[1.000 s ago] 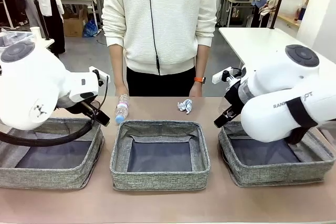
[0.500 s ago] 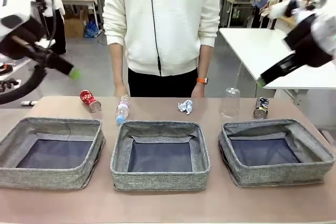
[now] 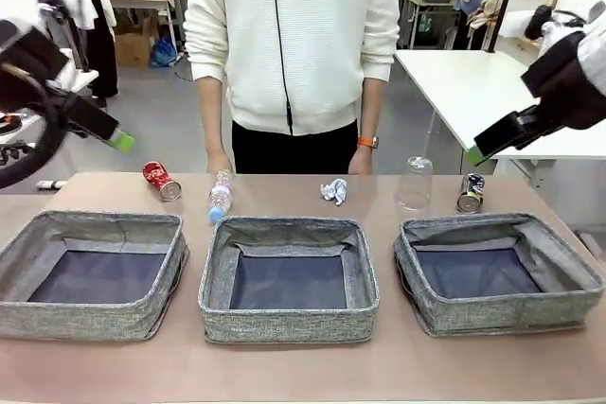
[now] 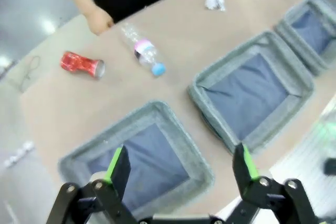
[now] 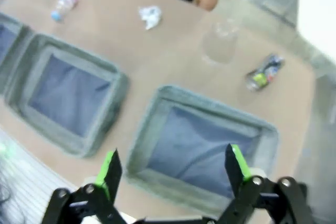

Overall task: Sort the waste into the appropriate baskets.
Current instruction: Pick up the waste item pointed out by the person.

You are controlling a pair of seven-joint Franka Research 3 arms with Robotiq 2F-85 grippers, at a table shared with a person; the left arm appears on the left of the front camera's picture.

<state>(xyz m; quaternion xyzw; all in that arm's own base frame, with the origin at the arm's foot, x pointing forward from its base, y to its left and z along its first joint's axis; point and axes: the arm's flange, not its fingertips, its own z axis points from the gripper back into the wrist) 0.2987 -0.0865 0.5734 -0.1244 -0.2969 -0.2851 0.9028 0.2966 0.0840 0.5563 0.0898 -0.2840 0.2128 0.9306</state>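
Observation:
Along the table's far edge lies the waste: a crushed red can [image 3: 162, 181], a clear bottle [image 3: 220, 198] with a blue cap, a crumpled white paper wad [image 3: 333, 192], a clear plastic cup [image 3: 415, 184] and a dark can [image 3: 470, 193]. In front of them stand three grey baskets, left [image 3: 95, 321], middle [image 3: 289, 324] and right [image 3: 502, 315], all empty. My left gripper [image 3: 119, 140] hangs open, high at the far left, above the left basket [image 4: 157, 109]. The right gripper [image 3: 476, 153] is open, high at the right, over the right basket [image 5: 210, 97]. Neither holds anything.
A person in a white sweater stands at the far side, hands [image 3: 220, 166] resting at the table's edge behind the bottle and the paper wad. A white table [image 3: 473, 82] stands behind at the right. Bare tabletop runs in front of the baskets.
Both arms have risen from low over the outer baskets to high at the sides. This uncovers the red can, the plastic cup and the dark can. The waste has not moved.

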